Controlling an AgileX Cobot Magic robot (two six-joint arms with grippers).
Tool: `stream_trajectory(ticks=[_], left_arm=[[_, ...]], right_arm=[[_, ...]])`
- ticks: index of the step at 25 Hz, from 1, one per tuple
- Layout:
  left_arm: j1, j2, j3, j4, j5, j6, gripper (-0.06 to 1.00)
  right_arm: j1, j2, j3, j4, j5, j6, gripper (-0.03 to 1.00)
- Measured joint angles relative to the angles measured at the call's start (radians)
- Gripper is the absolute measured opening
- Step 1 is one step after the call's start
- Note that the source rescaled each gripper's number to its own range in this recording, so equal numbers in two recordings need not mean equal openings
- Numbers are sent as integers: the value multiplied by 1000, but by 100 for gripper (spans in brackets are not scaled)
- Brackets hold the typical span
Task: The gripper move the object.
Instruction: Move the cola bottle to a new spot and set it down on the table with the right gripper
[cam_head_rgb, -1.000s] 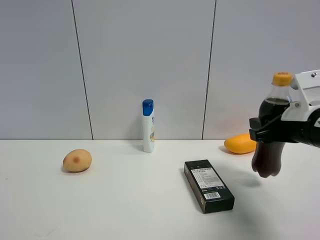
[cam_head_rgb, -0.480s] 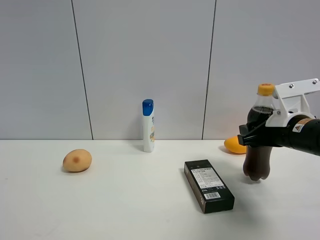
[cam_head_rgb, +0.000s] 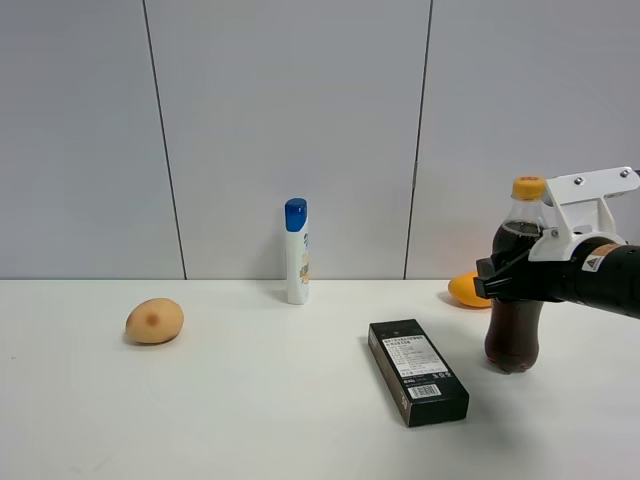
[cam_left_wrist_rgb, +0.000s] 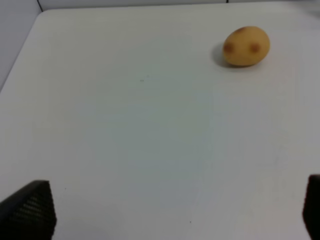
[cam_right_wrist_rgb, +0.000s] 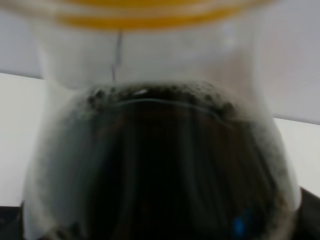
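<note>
Soft, bright light fell evenly from above, so my high camera stayed sharp and showed only faint, blurred-edged shadows on the white table (cam_head_rgb: 250, 420), close under the black box (cam_head_rgb: 417, 372) and the potato (cam_head_rgb: 154, 321). My left wrist's picture was slightly soft and pale, and the tabletop washed toward a greenish white in the middle. At my right wrist the cola bottle (cam_right_wrist_rgb: 160, 165) sat so close to the lens that it was wholly out of focus, with its liquid nearly black and one small blue glint low down.
</note>
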Motion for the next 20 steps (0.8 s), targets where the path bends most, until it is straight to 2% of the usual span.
stream_trajectory(ticks=[9, 10, 12, 14, 20], left_arm=[[0, 0, 0, 0, 0, 0, 100], [0, 0, 0, 0, 0, 0, 100], [0, 0, 0, 0, 0, 0, 100], [0, 0, 0, 0, 0, 0, 100], [0, 0, 0, 0, 0, 0, 100]], right_arm=[[0, 0, 0, 0, 1, 0, 0], [0, 0, 0, 0, -7, 0, 4], [0, -4, -9, 0, -47, 0, 19], [0, -7, -12, 1, -65, 1, 26], [0, -7, -12, 1, -65, 8, 30]])
